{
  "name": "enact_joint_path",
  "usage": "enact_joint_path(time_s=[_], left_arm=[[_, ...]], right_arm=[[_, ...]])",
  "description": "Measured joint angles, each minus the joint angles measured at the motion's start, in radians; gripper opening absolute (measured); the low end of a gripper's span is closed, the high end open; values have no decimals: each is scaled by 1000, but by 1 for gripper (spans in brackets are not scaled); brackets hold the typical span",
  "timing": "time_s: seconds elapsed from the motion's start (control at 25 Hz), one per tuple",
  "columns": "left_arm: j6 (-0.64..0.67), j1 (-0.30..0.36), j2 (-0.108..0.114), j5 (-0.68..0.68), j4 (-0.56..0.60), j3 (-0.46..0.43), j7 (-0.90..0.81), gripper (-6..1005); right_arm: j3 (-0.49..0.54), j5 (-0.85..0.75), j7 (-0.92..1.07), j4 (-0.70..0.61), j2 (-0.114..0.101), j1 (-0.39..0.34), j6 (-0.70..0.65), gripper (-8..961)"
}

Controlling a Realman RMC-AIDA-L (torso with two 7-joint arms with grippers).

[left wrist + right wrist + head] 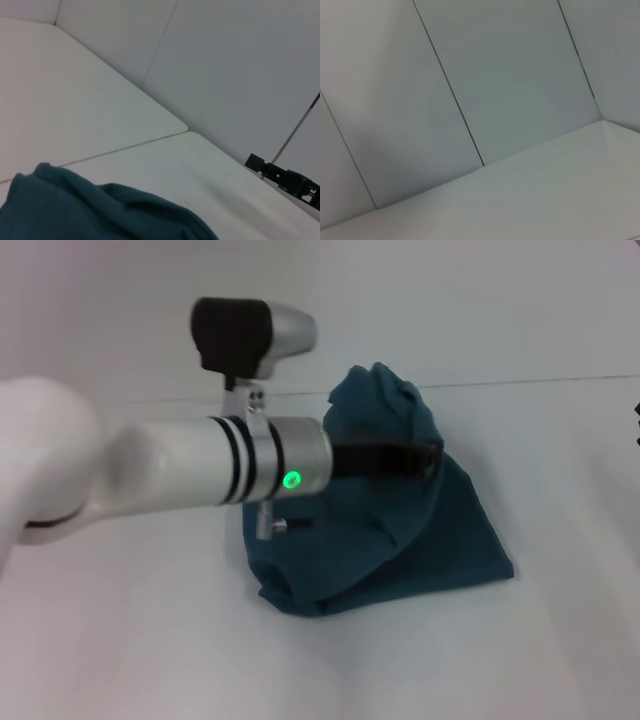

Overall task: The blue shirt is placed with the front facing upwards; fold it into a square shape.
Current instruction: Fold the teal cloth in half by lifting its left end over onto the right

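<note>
The blue shirt [400, 530] is a bunched heap of dark teal cloth on the white table, its far part pulled up into a peak [385, 390]. My left arm reaches in from the left across the heap. Its black gripper [425, 456] is sunk into the raised cloth, and the fingers read as one closed bar pinching a fold. In the left wrist view the shirt [100, 210] shows as rumpled cloth close to the camera. My right gripper [282, 179] stands far off at the table's right side, a small black shape. No lettering or collar shows.
The white table [520, 660] runs out around the heap on all sides, with a seam line [540, 380] behind the shirt. Pale wall panels [470, 75] close off the back. The right wrist view holds only table and wall.
</note>
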Motion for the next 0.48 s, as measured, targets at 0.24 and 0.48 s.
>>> enact_joint_path(time_s=[0.24,0.48], left_arm=[[-131,-32,0,-195,-81,153,110,62],[-175,-40,0,-354,-87,253,269,81]], right_arm=[[-4,0,0,5,0,-4,10,75],[-8,-5,7,10,0,-5,29,79]])
